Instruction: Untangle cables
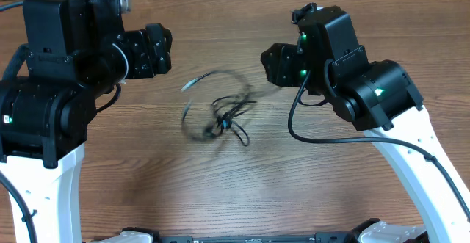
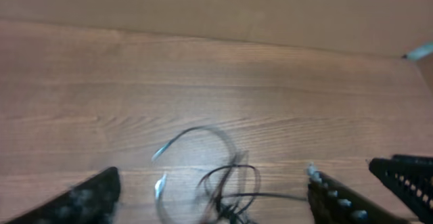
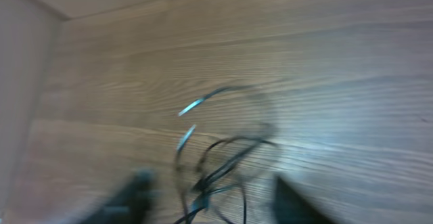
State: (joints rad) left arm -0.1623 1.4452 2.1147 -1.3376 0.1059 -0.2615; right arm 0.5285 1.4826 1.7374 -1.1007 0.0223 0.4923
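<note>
Left gripper (image 2: 211, 176) & right gripper (image 3: 211, 182) are hanging w/ jaws apart, empty. Cables (image 1: 220, 118) are dropping tangled onto table (image 1: 242, 191) btwn them. Prob. light, limp, so I'm aiming to pinch near plug end (image 1: 187, 86).

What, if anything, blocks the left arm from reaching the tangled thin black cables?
Probably nothing. The tangle of thin black cables is dropping onto the bare wooden table just ahead of the left gripper, whose jaws stand wide open.
</note>
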